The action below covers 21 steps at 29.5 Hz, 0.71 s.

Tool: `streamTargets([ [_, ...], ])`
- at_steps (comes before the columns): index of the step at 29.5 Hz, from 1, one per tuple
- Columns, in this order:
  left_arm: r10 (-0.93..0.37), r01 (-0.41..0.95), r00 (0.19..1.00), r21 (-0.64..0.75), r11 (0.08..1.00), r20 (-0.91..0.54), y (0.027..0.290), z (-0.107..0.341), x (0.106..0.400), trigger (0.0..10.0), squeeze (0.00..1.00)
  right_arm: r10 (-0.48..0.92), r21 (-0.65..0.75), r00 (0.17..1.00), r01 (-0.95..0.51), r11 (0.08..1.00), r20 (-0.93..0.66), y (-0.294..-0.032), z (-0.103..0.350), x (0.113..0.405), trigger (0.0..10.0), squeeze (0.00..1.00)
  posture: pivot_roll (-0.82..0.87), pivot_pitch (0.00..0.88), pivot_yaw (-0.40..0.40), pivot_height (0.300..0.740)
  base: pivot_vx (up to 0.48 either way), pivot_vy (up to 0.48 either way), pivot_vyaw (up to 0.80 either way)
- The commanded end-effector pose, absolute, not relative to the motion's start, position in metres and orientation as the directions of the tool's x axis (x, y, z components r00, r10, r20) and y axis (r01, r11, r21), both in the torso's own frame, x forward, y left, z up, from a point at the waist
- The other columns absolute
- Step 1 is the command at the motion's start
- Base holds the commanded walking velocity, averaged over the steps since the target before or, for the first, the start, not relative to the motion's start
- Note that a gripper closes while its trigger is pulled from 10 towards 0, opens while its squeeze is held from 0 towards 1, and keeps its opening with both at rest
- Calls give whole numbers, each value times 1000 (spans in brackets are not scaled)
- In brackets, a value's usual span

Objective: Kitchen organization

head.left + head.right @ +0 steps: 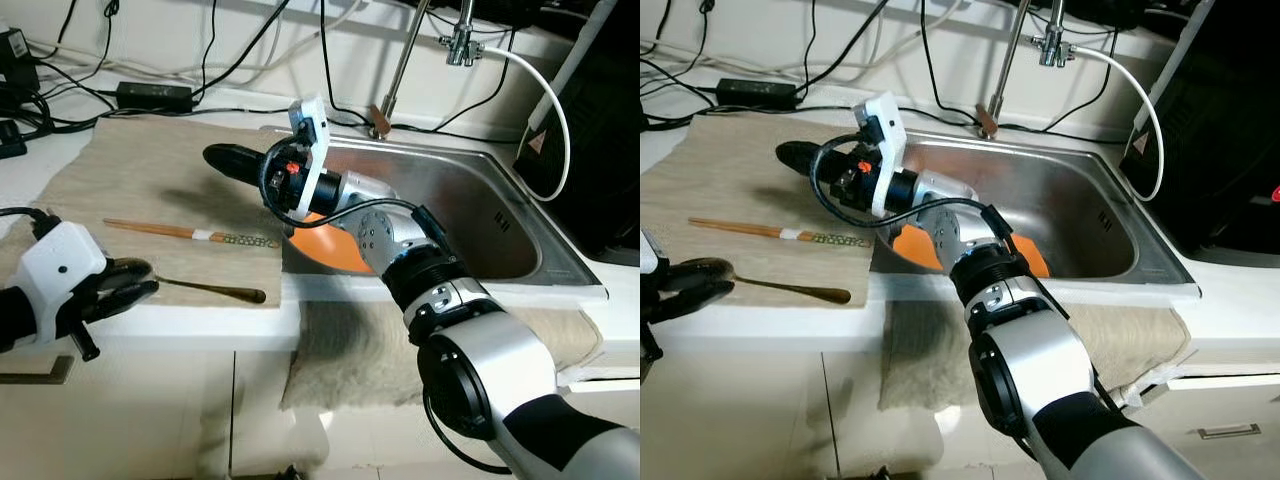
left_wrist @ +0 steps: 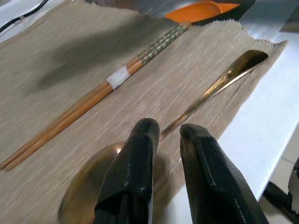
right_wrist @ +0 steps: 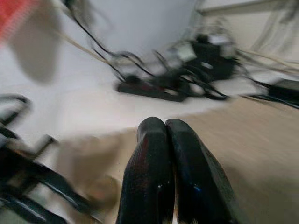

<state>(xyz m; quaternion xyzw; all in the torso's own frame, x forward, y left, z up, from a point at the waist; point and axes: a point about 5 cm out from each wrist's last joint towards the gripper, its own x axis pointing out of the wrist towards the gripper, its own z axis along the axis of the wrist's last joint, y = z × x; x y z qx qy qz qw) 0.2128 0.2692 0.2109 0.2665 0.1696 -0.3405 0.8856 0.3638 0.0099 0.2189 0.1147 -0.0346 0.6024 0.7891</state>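
Right pincer (image 1: 222, 160) (fingers pressed together) reaches over mat (image 1: 140, 180).

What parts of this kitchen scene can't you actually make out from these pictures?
- Orange dish in the sink: eye views, mostly hidden behind the right arm.
- Spoon bowl: left wrist view, partly covered by the left end effector.
- Cables: right wrist view, blurred.
- Tap: eye views, top cut off by the edge.

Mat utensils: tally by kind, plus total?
Chopsticks: 2, lying as a banded pair
Spoon: 1, brass-coloured, bowl end by the left gripper
Total: 3 on the mat
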Motion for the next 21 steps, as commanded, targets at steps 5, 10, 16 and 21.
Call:
streamTargets([
  [5, -516, 707, 700, 378, 598, -494, 263, 211, 214, 10000, 0, 978, 23, 208, -978, 208, 30, 4, 192, 354, 10000, 1000, 91, 0, -146, 740, 0, 0, 0],
  [10, -496, 657, 752, 422, 625, -435, 265, 218, 219, 10000, 0, 976, 39, 215, -976, 213, 41, 6, 183, 350, 10000, 1000, 97, 0, -152, 740, 0, 0, 0],
  [16, -495, 525, 848, 419, 741, -188, 243, 234, 237, 10000, 0, 922, 75, 319, -948, 310, 221, 0, 202, 351, 10000, 1000, 102, 0, -155, 740, 0, 0, 0],
  [21, -440, 392, 897, 374, 841, 51, 221, 258, 255, 10000, 0, 772, 104, 482, -868, 486, 414, -31, 234, 351, 10000, 0, 95, 0, -145, 740, 0, 0, 0],
])
